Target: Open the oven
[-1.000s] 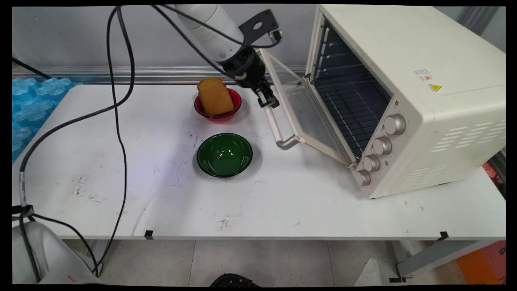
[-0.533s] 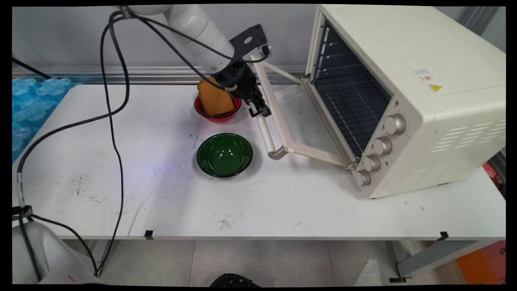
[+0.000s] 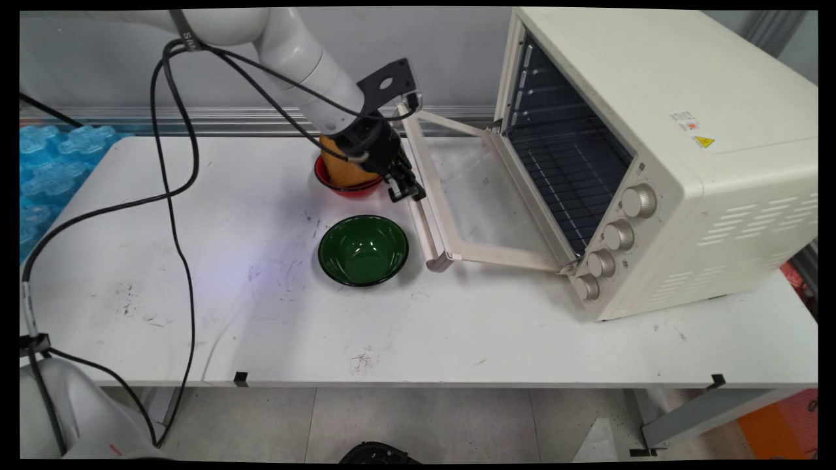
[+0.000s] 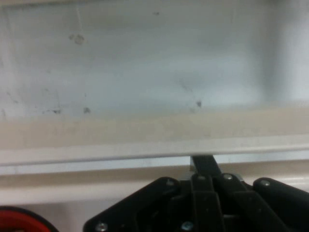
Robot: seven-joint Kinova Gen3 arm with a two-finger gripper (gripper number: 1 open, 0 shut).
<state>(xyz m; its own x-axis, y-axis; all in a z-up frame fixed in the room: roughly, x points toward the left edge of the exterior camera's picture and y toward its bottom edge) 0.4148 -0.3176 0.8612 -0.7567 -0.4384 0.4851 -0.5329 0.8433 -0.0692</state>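
The black gripper [image 3: 406, 189] is clamped on the cream handle bar [image 3: 421, 222] of the oven door [image 3: 470, 189], around the bar's middle; in the hand view the gripper [image 4: 205, 166] shows one finger [image 4: 206, 165] rising behind the bar [image 4: 145, 147], with the door's glass pane [image 4: 145, 63] filling the picture beyond it. The door hangs open from the front of the cream toaster oven [image 3: 659, 156], lowered almost flat over the table, its handle edge close above the surface. The oven stands on the right part of the white table [image 3: 457, 326], its dark inside with wire racks open to view and four round knobs [image 3: 610, 238] down its front panel. Just to the left of the gripper sits a red bowl [image 3: 345, 188] with a brown slice of bread [image 3: 339, 171] standing in it, partly hidden by the arm's wrist. Nearer the camera, just beside the handle's near end, stands an empty green bowl [image 3: 363, 250]. The tabletop is scuffed with dark marks and bits of black tape at its near edge. Black cables [image 3: 173, 196] hang in loops from the arm over the table's left side. Behind the table runs a grey wall with a metal rail [image 3: 228, 121], blue packing material [image 3: 46, 163] lies at the far left, and pale floor tiles [image 3: 424, 424] show below.
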